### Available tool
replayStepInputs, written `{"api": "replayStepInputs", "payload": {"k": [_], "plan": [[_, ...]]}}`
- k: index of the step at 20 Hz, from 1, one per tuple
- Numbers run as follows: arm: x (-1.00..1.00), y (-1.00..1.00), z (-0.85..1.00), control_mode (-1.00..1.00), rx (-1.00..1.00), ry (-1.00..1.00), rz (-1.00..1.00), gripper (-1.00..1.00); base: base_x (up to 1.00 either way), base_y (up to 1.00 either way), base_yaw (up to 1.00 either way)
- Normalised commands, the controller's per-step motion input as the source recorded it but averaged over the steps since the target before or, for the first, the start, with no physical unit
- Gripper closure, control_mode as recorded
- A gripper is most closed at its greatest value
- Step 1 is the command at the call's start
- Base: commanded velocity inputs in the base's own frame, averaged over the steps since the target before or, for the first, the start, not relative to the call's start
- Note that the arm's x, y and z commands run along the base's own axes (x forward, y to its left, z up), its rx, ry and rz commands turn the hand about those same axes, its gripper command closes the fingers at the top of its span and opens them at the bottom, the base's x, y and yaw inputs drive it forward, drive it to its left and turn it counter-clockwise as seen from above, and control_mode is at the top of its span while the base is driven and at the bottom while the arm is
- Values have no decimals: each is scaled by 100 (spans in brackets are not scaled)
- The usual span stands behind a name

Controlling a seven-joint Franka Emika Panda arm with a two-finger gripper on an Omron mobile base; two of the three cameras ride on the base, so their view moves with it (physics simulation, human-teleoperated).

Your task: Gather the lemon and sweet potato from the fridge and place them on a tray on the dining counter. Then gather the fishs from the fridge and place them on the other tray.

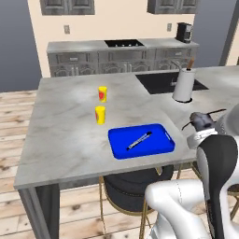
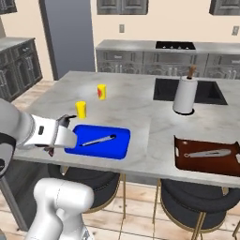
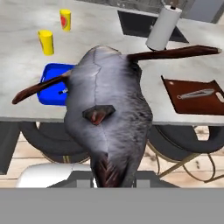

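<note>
My gripper [image 3: 111,178] is shut on a grey fish [image 3: 109,109] with brown fins, which hides most of the fingertips. In the left base view the gripper [image 1: 201,125] holds the fish [image 1: 202,120] just off the dining counter [image 1: 65,135], right of the blue tray [image 1: 164,140]. From the other side the gripper [image 2: 60,129] is at the near left corner of that tray [image 2: 119,146]. A slim dark-and-grey thing [image 1: 139,140] lies in the blue tray. The reddish-brown tray [image 2: 187,164] holds a slim grey thing [image 2: 207,153]. The lemon, the sweet potato and the fridge are out of view.
Two yellow cups [image 1: 102,94] [image 1: 100,115] stand behind the blue tray. A paper-towel roll [image 1: 183,85] stands by the dark inset sink [image 1: 158,81]. Dark stools [image 2: 197,201] sit under the counter's near edge. Cabinets with a cooktop [image 1: 123,43] line the far wall.
</note>
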Motion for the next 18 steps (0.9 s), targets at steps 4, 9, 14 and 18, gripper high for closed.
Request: {"api": "replayStepInputs", "payload": {"k": [4, 9, 14, 18], "plan": [[60, 35, -3, -100, 1, 0, -11, 100, 16, 16, -6], [81, 41, -23, -100, 6, 0, -1, 100, 0, 0, 0], [62, 35, -53, -100, 14, 0, 6, 100, 0, 0, 0], [59, 38, -55, -100, 14, 3, 6, 100, 0, 0, 0]]}}
